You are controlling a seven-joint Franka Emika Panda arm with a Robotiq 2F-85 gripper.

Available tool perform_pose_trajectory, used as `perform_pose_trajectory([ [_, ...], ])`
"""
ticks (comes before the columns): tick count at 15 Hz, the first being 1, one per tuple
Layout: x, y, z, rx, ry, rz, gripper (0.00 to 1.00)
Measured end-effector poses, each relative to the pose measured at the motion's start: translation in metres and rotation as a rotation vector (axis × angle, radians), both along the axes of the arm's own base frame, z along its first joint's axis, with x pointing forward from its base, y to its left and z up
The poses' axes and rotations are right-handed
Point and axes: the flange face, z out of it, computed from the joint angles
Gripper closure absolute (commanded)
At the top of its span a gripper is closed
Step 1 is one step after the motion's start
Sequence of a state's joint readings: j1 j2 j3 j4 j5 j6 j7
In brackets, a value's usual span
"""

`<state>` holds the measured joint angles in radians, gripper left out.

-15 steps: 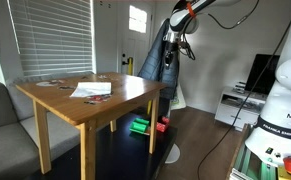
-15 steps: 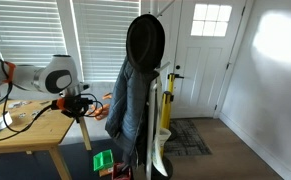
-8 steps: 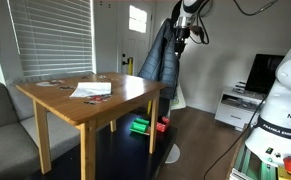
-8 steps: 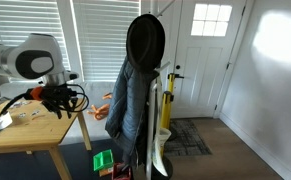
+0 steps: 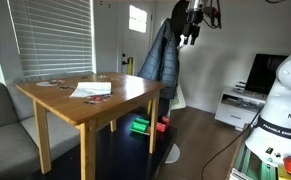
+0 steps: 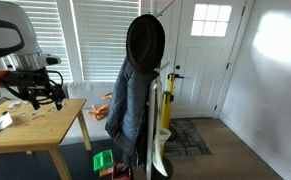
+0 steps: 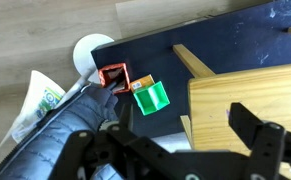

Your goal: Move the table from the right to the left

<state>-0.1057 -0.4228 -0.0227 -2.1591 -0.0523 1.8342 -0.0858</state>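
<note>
The table is tall, of light-brown wood, with papers on its square top; it stands left of centre, and in an exterior view its corner shows at the lower left. My gripper hangs open high above the table's far corner, beside the coat. From the opposite side the gripper seems to hover over the tabletop, clear of it. In the wrist view the gripper is open over the table's edge, holding nothing; a table leg shows below.
A coat rack with a dark hat and grey-blue jacket stands close to the table's far corner. A green box and a red box lie on the dark mat. A low white cabinet stands at the right.
My gripper has opened, risen from beside the table's corner and drawn back. The table has not visibly shifted.
</note>
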Motion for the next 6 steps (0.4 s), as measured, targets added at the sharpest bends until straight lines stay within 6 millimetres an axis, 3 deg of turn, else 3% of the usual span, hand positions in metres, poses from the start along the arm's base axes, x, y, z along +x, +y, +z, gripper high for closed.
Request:
perform_pose_trajectory([
  [6, -0.0081, 0.0056, 0.0036, 0.006, 0.022, -0.059, 0.0],
])
